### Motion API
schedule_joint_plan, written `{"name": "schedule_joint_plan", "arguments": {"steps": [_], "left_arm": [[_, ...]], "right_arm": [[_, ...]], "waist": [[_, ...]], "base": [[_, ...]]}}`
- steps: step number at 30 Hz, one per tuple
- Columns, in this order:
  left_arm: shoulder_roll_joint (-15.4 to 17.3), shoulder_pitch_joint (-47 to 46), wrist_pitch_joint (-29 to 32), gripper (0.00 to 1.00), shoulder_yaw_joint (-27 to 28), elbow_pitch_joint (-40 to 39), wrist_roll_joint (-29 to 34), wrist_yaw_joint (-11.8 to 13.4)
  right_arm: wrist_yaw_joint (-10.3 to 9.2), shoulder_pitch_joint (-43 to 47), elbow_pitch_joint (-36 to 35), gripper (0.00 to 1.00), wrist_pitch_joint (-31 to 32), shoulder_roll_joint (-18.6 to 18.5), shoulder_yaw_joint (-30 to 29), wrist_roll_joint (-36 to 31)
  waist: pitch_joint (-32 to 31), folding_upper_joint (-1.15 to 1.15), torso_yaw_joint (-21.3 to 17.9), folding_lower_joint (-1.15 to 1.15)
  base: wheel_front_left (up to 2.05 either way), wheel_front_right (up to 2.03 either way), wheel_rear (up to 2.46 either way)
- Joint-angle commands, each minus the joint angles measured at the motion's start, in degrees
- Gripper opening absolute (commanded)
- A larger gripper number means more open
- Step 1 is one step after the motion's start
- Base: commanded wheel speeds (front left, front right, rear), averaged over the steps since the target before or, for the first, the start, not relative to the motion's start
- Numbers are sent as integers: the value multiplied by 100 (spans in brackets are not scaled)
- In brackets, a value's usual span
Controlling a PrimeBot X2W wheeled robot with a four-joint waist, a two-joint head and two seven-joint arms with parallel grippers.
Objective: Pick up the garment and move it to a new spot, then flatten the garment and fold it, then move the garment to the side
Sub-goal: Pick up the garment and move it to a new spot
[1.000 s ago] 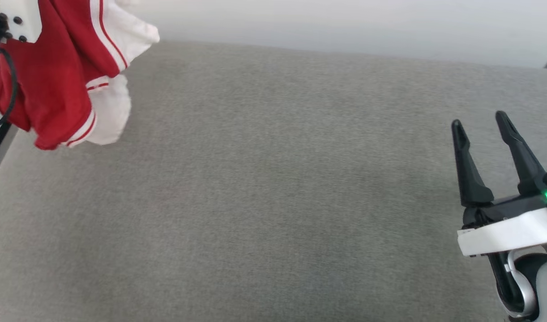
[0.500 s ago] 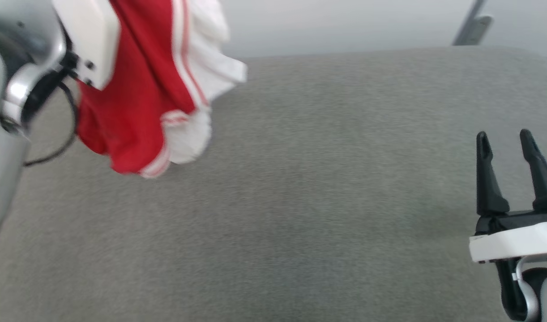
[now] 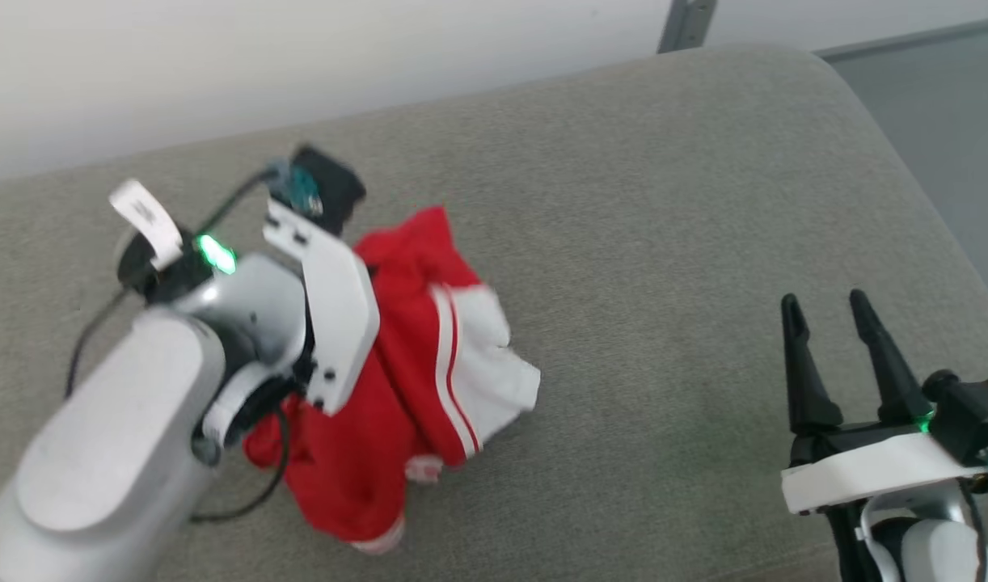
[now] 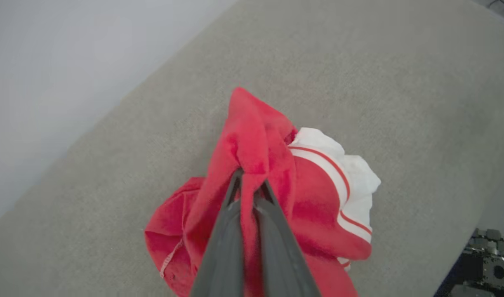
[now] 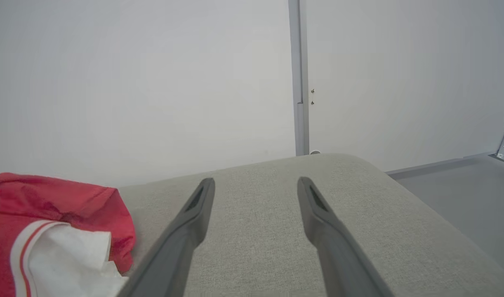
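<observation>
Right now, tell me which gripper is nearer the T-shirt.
Left. The left gripper is shut on the T-shirt; the right gripper hangs open, well off to its right.

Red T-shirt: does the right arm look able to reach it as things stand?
Probably yes. The right tool stands open, and only bare grey cushion lies between it and the T-shirt, with nothing in the way. The left tool is shut on its red fabric.

Red garment with white sleeve and red-striped trim, bunched in a crumpled heap, left of centre in head view, top fold peaked upward.
</observation>
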Motion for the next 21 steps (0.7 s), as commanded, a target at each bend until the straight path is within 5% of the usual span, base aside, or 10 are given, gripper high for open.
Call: {"name": "schedule_joint_plan", "arguments": {"steps": [1, 18, 19, 20, 21], "left_arm": [[16, 201, -53, 0, -46, 159, -49, -8], [-724, 687, -790, 0, -577, 3610, -252, -531], [-766, 625, -872, 16, -576, 3712, -255, -567], [-821, 560, -936, 44, -560, 3785, -300, -609], [-858, 494, -1003, 100, -565, 3821, -304, -661]], "right_arm": [[-2, 35, 84, 100, -73, 26, 60, 22], [-2, -279, 466, 100, -203, 34, 447, -31], [-2, -286, 465, 100, -196, 33, 445, -48], [-2, -283, 461, 100, -188, 31, 436, -57], [-2, -272, 450, 100, -180, 22, 427, -66]], "waist": [[20, 0, -116, 0], [24, 0, -407, 0], [9, 0, -393, 0], [-10, 0, -369, 0], [-31, 0, -337, 0]], "base": [[0, 0, 0], [0, 0, 0], [0, 0, 0], [0, 0, 0], [0, 0, 0]]}}
